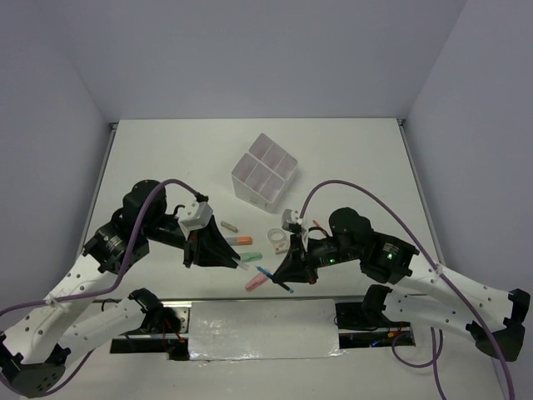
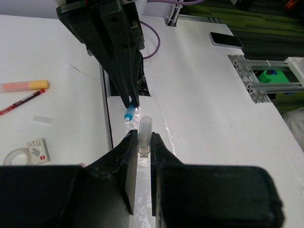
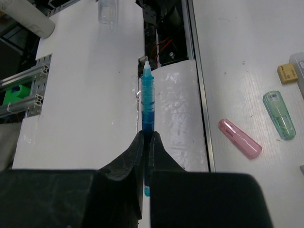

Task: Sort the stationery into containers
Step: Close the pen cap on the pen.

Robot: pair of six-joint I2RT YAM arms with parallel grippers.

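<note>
A white table (image 1: 166,150) stands between plain pale walls (image 1: 250,50), with a glossy white panel (image 1: 262,329) at its near edge between the arm bases. The box (image 1: 250,190), translucent white and split into six square compartments, sits cornerwise near the table's middle. Nearer the arms lie an orange marker (image 1: 240,241), a green marker (image 3: 279,114), a pink marker (image 3: 240,138) and a clear tape roll (image 1: 277,239). The left gripper (image 2: 143,137) is nearly closed, pinching a clear pen cap (image 2: 145,127), and the right gripper (image 3: 146,135) is clamped on a thin blue pen (image 3: 147,99) whose bare tip is close to that cap.
</note>
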